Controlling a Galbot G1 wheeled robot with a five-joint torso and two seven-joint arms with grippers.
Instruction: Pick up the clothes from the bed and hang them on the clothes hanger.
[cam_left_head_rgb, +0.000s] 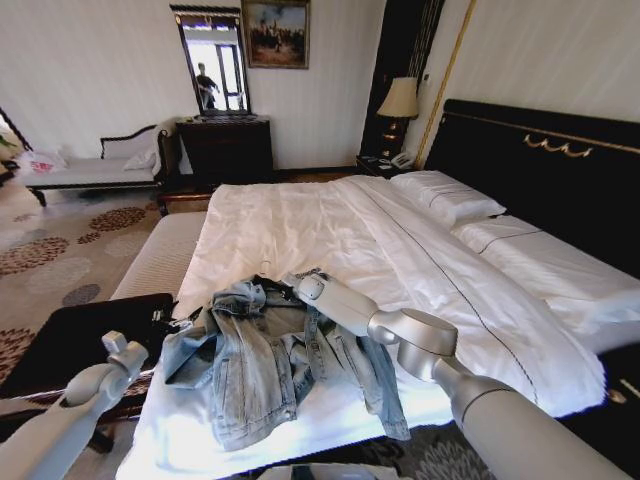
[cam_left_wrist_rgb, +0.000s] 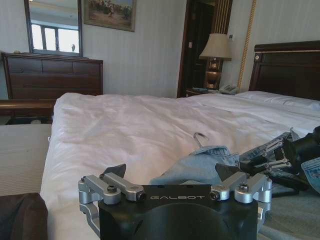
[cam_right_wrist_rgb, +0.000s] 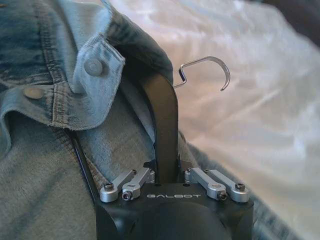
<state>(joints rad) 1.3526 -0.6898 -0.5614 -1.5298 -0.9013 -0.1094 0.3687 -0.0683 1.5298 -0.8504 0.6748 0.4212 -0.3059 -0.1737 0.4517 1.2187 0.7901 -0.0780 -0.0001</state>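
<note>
Pinching the black clothes hanger (cam_right_wrist_rgb: 165, 120) near its silver hook, the right end effector (cam_right_wrist_rgb: 167, 172) sits inside the denim jacket (cam_left_head_rgb: 270, 365) at the foot of the bed (cam_left_head_rgb: 330, 230). Just beside, the left end effector (cam_left_wrist_rgb: 170, 172) hovers spread.

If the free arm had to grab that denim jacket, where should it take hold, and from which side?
Probably the collar, the stiffest bunched edge. The jacket lies crumpled on the bed, and the right gripper is shut on the hanger inside it. The open left gripper hovers at the bed's edge; approach from there, low.
</note>
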